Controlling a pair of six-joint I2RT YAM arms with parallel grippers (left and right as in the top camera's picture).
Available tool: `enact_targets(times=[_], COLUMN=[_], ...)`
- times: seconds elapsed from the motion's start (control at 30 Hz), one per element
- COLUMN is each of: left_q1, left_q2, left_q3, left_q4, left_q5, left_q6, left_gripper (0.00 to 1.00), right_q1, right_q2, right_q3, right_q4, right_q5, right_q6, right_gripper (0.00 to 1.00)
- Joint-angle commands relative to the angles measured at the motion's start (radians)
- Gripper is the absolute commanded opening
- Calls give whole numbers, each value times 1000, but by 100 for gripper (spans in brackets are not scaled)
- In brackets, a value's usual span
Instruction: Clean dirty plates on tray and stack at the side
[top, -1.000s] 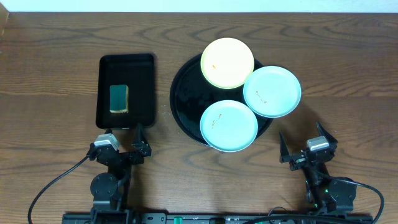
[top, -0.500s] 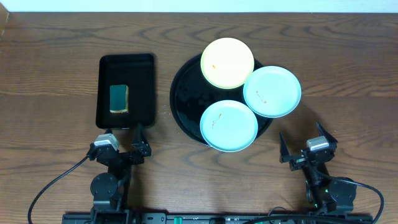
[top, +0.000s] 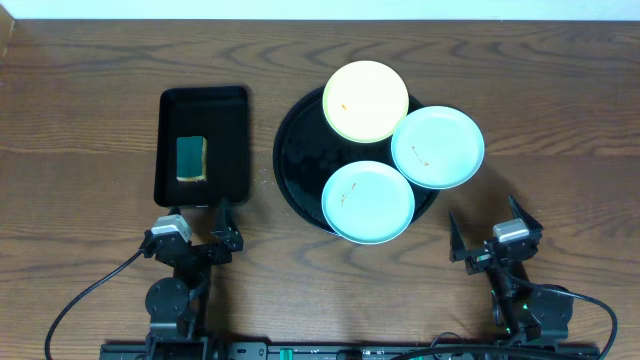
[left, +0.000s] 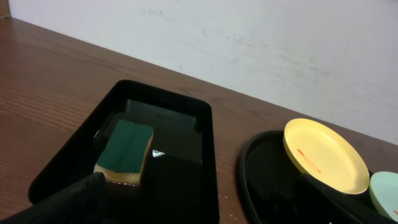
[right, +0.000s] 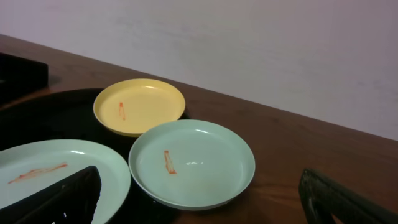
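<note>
One plate (top: 365, 101) is pale yellow with a short orange streak. The right plate (top: 437, 147) and the near plate (top: 368, 202) are pale mint-blue, each with a thin orange-brown smear. The round tray (top: 295, 165) and the rectangular tray (top: 228, 130) are glossy black, the sponge (top: 191, 158) is dark green over yellow, and the table (top: 90, 110) is brown with darker wood grain.
</note>
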Motion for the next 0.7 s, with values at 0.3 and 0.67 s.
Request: enact_targets(times=[0.3,0.67], left_q1=[-4,-4], left_q2=[3,3], left_q3=[-10,-10], left_q4=[-50,-50], left_q5=[-31,-31], left_q6=[-6,-6], left_gripper=[95,95], right_q1=[-4,-4], right_q2=[69,1066], right_q3=[246,1441], right_q4=[-140,-1088], right_q5=[-24,-98], right_q6=[158,120], right_gripper=[99,99])
